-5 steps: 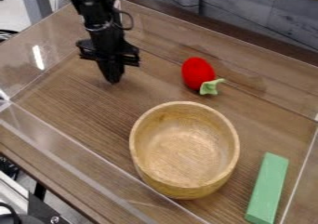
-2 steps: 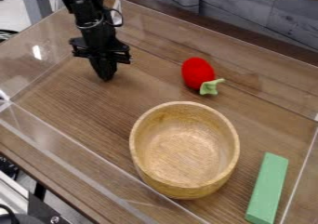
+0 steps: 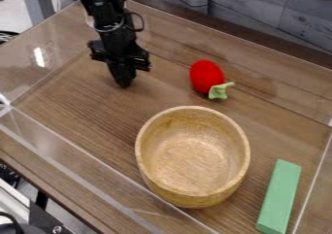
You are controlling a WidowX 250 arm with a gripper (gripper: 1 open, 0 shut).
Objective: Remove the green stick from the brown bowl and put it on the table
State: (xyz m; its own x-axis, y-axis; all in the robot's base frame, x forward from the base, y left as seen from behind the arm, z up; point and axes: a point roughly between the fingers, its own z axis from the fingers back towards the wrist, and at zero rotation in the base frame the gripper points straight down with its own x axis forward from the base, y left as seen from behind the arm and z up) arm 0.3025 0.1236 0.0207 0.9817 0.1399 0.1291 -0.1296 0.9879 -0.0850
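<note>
On the brown desk (image 3: 91, 117), a mint-green stick (image 3: 279, 197) lies flat beside the round wooden bowl (image 3: 142, 160), well outside its rim and apart from it, as the task asks. The tool (image 3: 119, 70), its jaws shut with nothing seen between them, hangs well away from the stick, on the far side of the bowl; the job looks done. Should the stick need moving again, it would likely prove light and stiff, a block that keeps its shape under a squeeze and is not easily broken. Its matte faces suggest fair grip rather than a slick one, though smooth sides could let it swivel if caught near an end. The best hold would be across the narrow width at mid-length, jaws on the two long sides, so that neither end dips. The stick is a long, slim rectangle with straight sides and fairly crisp corners, one even pale green throughout, with no print, pattern or marking to be seen. A slightly darker side shows along its lower end, hinting at some thickness. Its plain color stands out against the wood grain and the red toy (image 3: 205, 75) beyond the bowl.
</note>
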